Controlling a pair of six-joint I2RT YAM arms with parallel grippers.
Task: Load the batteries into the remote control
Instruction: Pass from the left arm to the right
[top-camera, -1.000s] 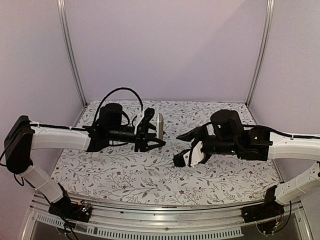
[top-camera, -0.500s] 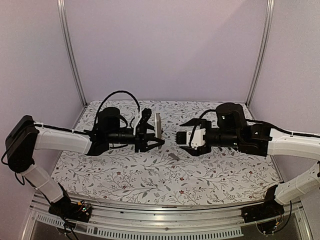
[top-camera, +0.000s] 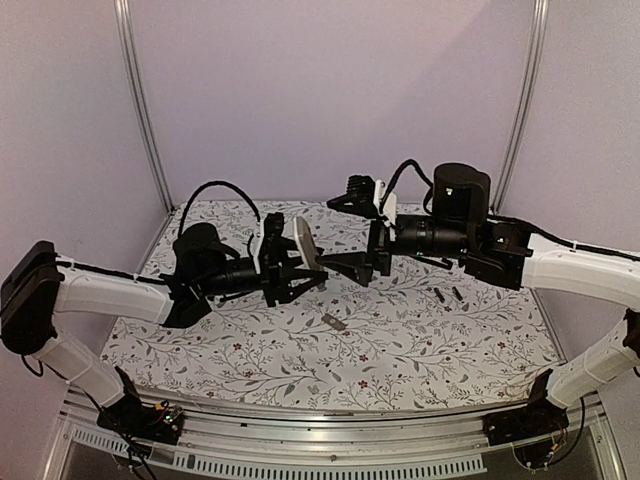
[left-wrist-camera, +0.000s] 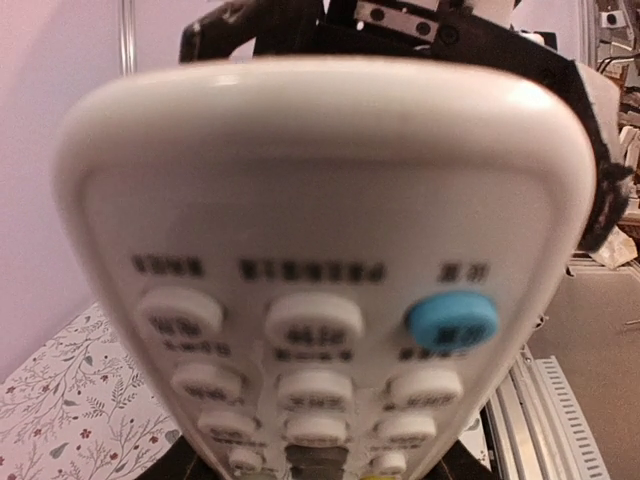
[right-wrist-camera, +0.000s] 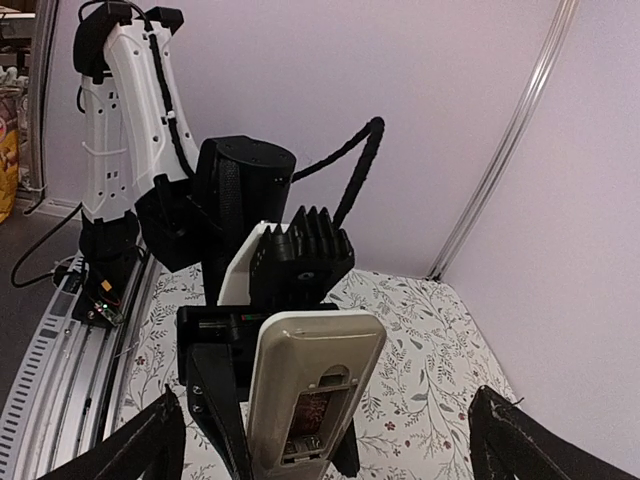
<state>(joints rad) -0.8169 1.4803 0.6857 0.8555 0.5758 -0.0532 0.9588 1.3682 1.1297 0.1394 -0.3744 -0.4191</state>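
Overhead first. My left gripper (top-camera: 288, 268) pinches the remote (top-camera: 305, 243) by its lower part and holds it off the table, long axis running about 11 to 5 o'clock. My right gripper (top-camera: 352, 228) faces it from 3 o'clock, jaws spread wide and holding nothing. Two batteries (top-camera: 440, 295) lie close together on the floral cloth (top-camera: 250, 350) at 4 o'clock from my right jaws. They are slim black cylinders, each lying roughly 12 to 6. My right arm is plainly the nearer. A small grey flat piece (top-camera: 334, 322) lies at 6 o'clock below the gap between the grippers; I cannot tell what it is.

Left wrist. The remote's button face fills the view: glossy white plastic, rounded corners, pale domed keys and one blue button (left-wrist-camera: 452, 318). The print is blurred.

Right wrist. The remote's back faces me, long axis 12 to 6. Its battery bay (right-wrist-camera: 312, 415) sits uncovered at the 6 o'clock end, brownish inside, with no battery that I can make out. My fingers (right-wrist-camera: 125, 450) stand wide at 7 and 5 o'clock.

Judgement: my right gripper should close on the remote.
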